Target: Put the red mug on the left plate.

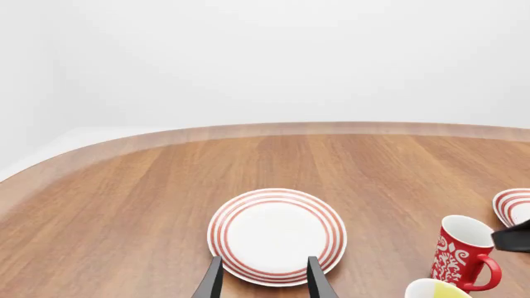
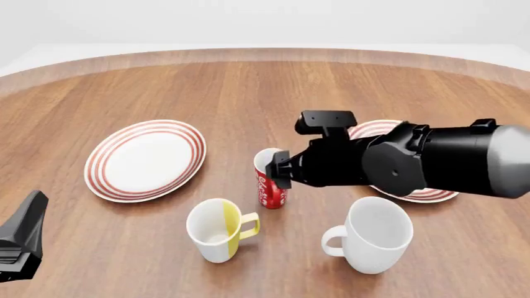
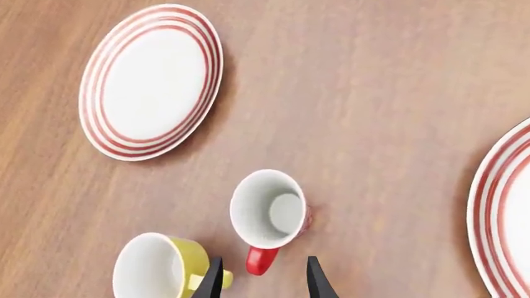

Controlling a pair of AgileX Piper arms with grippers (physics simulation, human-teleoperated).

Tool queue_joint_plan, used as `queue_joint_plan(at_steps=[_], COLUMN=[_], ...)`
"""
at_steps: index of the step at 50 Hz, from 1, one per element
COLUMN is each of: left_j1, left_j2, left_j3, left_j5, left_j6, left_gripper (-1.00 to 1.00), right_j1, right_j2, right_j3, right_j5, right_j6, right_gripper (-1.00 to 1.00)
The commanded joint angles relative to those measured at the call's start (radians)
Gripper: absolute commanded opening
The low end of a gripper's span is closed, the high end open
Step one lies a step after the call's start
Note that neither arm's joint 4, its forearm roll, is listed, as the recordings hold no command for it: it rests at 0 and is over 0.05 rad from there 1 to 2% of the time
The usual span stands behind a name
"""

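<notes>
The red mug [image 2: 269,189] with white swirls stands upright on the table between the two plates. From above, the right wrist view shows its white inside [image 3: 269,210] and its red handle [image 3: 260,259]. My right gripper [image 3: 262,282] is open, its two fingertips either side of the handle, and it hovers at the mug's rim [image 2: 282,171]. The left plate [image 2: 145,159], white with red rings, lies bare to the mug's left. My left gripper [image 1: 263,280] is open and holds nothing, off to the left of that plate [image 1: 277,236], short of it. It sits low at the left [image 2: 21,245].
A white mug with a yellow stripe [image 2: 217,230] stands just in front of the red mug. A big plain white mug [image 2: 373,234] is at the front right. The right arm covers much of the second ringed plate [image 2: 426,194].
</notes>
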State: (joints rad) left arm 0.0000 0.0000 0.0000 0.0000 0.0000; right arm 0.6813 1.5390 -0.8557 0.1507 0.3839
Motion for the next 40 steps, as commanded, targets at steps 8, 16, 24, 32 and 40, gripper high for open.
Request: queue_joint_plan(at_steps=[8, 16, 24, 32, 40], left_j1=[0.0, 0.0, 0.0, 0.0, 0.0], left_j2=[0.0, 0.0, 0.0, 0.0, 0.0], left_j3=[0.0, 0.0, 0.0, 0.0, 0.0], left_j5=[0.0, 0.0, 0.0, 0.0, 0.0], left_j6=[0.0, 0.0, 0.0, 0.0, 0.0], left_gripper=[1.0, 1.0, 1.0, 1.0, 1.0], right_j1=[0.013, 0.019, 0.022, 0.033, 0.038], right_j2=[0.036, 0.045, 0.064, 0.082, 0.099], right_j3=[0.031, 0.047, 0.061, 0.074, 0.075], right_j5=[-0.046, -0.066, -0.09, -0.11, -0.123], right_j6=[0.036, 0.047, 0.065, 0.078, 0.085], right_gripper=[1.0, 1.0, 1.0, 1.0, 1.0])
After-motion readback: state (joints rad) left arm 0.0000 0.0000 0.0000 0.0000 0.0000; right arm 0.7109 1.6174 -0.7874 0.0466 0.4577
